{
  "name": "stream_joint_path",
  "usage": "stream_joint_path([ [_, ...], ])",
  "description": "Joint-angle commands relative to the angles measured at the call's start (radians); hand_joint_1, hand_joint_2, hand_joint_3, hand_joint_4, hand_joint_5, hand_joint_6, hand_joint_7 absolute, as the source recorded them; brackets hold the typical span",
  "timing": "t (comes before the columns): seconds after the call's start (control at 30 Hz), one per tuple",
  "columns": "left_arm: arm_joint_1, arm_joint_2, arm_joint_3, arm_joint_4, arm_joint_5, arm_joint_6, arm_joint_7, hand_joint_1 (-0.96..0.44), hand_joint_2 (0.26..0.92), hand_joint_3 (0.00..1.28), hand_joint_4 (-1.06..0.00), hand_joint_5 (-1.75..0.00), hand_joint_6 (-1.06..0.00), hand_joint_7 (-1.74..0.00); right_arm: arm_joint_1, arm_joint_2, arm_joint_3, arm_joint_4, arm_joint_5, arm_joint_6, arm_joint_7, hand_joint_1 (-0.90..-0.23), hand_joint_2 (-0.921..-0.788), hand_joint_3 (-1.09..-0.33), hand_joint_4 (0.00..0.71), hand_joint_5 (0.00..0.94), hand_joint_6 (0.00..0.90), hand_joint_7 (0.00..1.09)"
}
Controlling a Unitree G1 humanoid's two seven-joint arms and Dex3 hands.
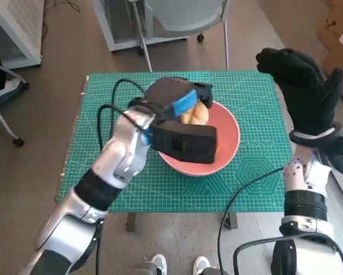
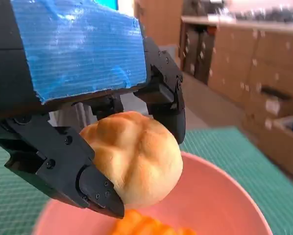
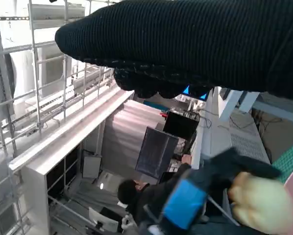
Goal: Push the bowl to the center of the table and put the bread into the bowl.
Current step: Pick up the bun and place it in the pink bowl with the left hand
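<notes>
bread poised over the bowl

the left hand (image 2: 83,98) fills the left wrist view, its black fingers (image 2: 87,186) clamped on either side of the bread (image 2: 136,156), a round golden bun. the bun hangs just above the pink bowl (image 2: 220,200), and something orange lies in the bowl beneath it; what it is cannot be told. the grip from the sides leaves the bun's underside free, which suits a straight drop. in the head view the bowl (image 1: 229,143) sits on the green cutting mat (image 1: 257,109) near the middle of the table, slightly right of centre, so the push looks done and the placing is the step in hand. the left hand (image 1: 180,123) reaches over the bowl's left rim from the near left. the right hand (image 1: 300,86), gloved, is raised at the table's right edge with fingers spread, holding nothing, well apart from the bowl, likely kept out of the way. a person shows dimly in the right wrist view.
</notes>
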Motion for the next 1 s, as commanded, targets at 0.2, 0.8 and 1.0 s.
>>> stream_joint_path([
  [0.2,-0.035,-0.029,0.025,0.104,-0.058,-0.046,-0.042,0.0,0.92,0.08,-0.73,-1.22,-0.59,-1.11,0.041,-0.01,-0.007,-0.031,0.004,0.021,-0.002,-0.641,-0.921,-0.68,0.272,0.0,0.37,0.0],
  [0.8,-0.024,0.022,0.041,0.115,-0.092,-0.12,-0.094,-0.43,0.813,0.02,0.0,0.0,-0.14,-0.08,0.052,0.003,-0.001,-0.066,-0.01,0.028,-0.049,-0.64,-0.921,-0.662,0.27,0.0,0.37,0.0],
  [1.0,0.003,0.046,0.079,0.094,-0.11,-0.201,-0.019,-0.63,0.839,0.02,0.0,0.0,-0.1,-0.05,0.052,0.006,0.007,-0.068,-0.018,0.025,-0.064,-0.641,-0.921,-0.66,0.27,0.0,0.372,0.0],
])
